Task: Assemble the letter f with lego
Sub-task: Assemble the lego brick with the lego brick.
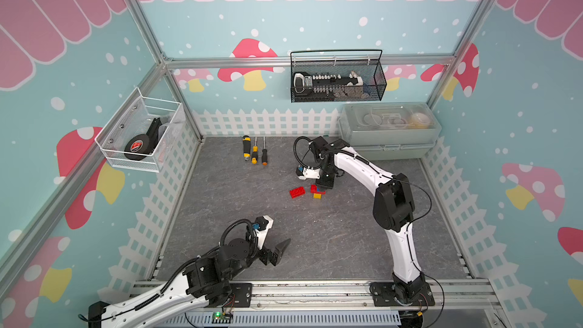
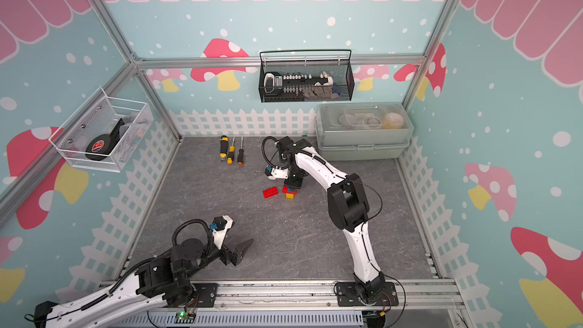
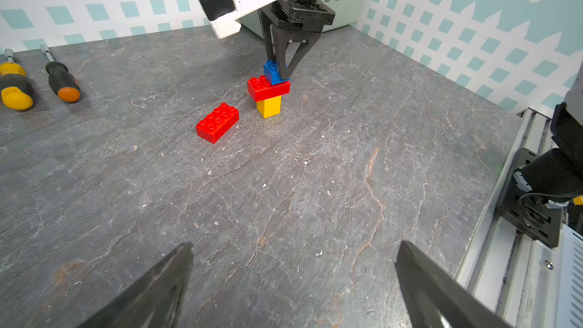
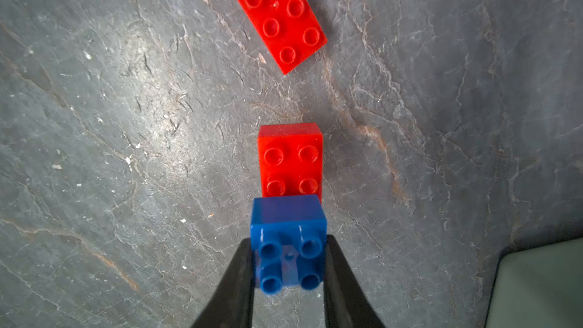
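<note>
Stack (image 3: 268,96): standing upright on the table (image 3: 284,200), with a red brick (image 3: 268,89) sitting across the yellow brick (image 3: 269,107) and overhanging it on both sides.
Blue brick (image 4: 288,216): resting slightly tilted on the red brick's end, above the yellow one; whether it is pressed home is not showing.
Right gripper (image 3: 280,70): pointing down, its fingers clamping the blue brick's two sides.
Loose red brick (image 3: 217,123): lying flat, studs up, just beside the stack, not touching it.
Left gripper (image 3: 293,282): hovering low near the table's front, fingers spread wide, holding nothing.
Screwdrivers (image 1: 255,150): lying side by side at the table's far edge, well apart from the bricks.
</note>
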Controlling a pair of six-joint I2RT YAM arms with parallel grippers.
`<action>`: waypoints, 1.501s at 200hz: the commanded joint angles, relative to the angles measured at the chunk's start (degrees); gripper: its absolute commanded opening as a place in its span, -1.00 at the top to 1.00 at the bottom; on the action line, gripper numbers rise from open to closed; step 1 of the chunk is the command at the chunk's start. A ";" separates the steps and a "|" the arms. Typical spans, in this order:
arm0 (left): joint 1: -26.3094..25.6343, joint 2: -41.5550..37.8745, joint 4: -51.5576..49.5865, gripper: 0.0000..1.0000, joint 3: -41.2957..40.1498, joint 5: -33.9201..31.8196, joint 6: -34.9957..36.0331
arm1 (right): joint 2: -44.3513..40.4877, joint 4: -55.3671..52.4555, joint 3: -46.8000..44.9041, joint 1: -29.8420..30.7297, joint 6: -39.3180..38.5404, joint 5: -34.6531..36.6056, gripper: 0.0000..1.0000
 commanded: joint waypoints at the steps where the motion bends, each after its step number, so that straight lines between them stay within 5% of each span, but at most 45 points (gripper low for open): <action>1: -0.38 0.24 0.61 -0.98 -0.42 -0.12 0.97 | 1.10 0.02 0.11 0.28 -1.48 -0.80 0.41; 300: -0.44 0.43 0.65 -0.98 -0.33 -0.11 0.97 | 2.85 -0.69 1.31 0.78 -2.03 0.81 0.41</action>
